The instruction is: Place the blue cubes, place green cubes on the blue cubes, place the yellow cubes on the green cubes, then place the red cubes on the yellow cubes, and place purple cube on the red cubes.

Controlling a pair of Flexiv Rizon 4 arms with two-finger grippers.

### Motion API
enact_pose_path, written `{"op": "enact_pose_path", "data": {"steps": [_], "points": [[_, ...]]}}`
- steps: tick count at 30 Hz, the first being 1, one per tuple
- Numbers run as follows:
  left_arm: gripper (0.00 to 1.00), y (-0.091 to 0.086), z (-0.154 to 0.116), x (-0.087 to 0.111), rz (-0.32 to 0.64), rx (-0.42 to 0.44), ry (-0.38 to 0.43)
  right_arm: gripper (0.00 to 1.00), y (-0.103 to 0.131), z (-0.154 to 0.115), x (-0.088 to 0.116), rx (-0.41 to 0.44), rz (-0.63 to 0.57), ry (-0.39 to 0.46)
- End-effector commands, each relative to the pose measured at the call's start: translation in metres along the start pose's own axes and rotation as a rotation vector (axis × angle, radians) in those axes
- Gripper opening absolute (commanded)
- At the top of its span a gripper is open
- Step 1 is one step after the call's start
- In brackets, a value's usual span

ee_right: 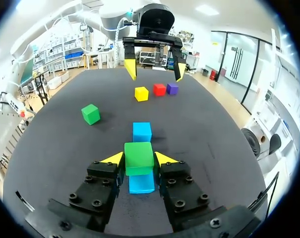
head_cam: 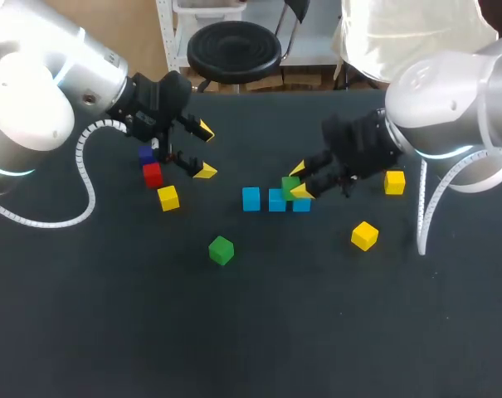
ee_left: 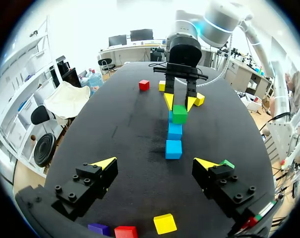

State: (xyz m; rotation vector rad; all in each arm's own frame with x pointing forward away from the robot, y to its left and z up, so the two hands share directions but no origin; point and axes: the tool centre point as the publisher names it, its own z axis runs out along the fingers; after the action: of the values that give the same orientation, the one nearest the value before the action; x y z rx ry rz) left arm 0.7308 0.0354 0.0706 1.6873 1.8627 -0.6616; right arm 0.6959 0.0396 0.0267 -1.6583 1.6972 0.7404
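Fingers [ee_right: 113, 158], right, on green cube [ee_right: 139, 157], maybe touching half-hidden blue cube [ee_right: 141, 184]

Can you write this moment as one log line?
right pincer: shut on green cube | held over: blue cubes | left pincer: open, empty

Head view — right hand [head_cam: 299, 180] tips are covering part of the green cube [head_cam: 289, 187]; the purple cube [head_cam: 146, 153] is half-hiding behind the left hand [head_cam: 204, 151]. Left wrist view — the red cube [ee_left: 126, 231] is getting clipped by the black rim.

Silver arms [head_cam: 35, 91] bear black, yellow-tipped end effectors [head_cam: 205, 151].
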Motion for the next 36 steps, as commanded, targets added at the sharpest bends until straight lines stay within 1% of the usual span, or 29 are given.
{"op": "enact_pose_path", "data": {"steps": [1,36], "points": [[1.0,-0.0004,-0.0002,0.0001,0.0,-0.001,0.001,0.0,-0.0012,0.0,0.0001,-0.002,0.003,0.002],[1.0,-0.0004,-0.0002,0.0001,0.0,-0.001,0.001,0.0,-0.0006,0.0026,0.0015,-0.012,0.008,-0.002]]}}
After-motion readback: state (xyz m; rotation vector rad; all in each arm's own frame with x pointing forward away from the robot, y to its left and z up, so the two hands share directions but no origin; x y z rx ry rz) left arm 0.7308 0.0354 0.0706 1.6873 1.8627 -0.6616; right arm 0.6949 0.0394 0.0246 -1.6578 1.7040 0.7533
